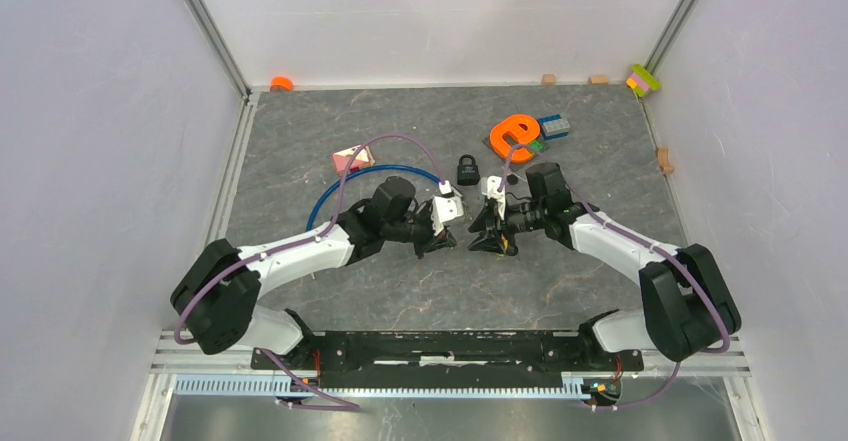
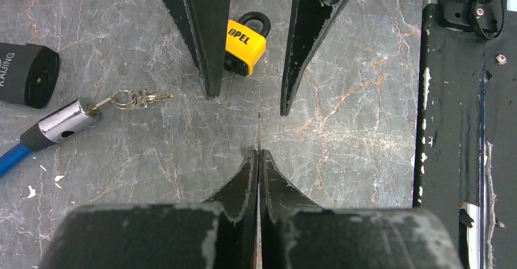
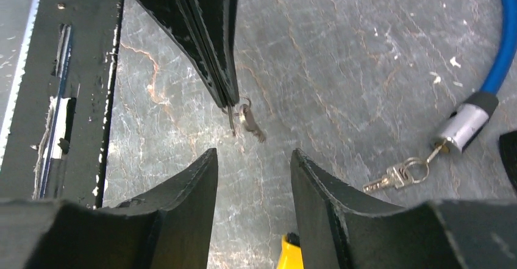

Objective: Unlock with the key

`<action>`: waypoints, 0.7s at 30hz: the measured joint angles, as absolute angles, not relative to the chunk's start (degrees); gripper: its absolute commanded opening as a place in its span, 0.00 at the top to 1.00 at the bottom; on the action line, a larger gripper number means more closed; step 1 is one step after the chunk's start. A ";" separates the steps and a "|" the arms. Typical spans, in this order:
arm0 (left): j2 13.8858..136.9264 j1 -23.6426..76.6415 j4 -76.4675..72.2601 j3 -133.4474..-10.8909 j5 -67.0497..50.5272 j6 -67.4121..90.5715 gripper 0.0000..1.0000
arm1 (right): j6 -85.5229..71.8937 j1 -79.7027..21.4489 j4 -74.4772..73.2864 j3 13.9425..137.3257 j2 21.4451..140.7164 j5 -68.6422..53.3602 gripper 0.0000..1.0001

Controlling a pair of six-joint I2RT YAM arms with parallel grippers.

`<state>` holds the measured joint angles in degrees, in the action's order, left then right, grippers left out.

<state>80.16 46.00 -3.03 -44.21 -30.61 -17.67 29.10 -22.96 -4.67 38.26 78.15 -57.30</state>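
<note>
My left gripper is shut on a small silver key with a ring; the key hangs from its tips, seen in the right wrist view, and shows as a thin edge in the left wrist view. My right gripper is open, facing the left one at table centre. A yellow padlock lies on the table below the right gripper; only its corner shows in the right wrist view. The two grippers' tips are close but apart.
A blue cable lock with a silver end and a bunch of keys lies to the left. A black padlock sits behind the grippers. An orange shape, a blue brick and a pink box lie further back. The black base rail is near.
</note>
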 measured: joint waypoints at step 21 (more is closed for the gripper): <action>80.18 46.00 -3.16 -44.18 -30.81 -17.65 0.98 | 27.68 -27.40 -3.31 40.01 79.50 -59.11 0.73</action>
<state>80.18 46.00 -3.16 -44.18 -30.81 -17.65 27.68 -27.40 -3.31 40.01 79.50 -59.11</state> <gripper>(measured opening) 0.032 0.298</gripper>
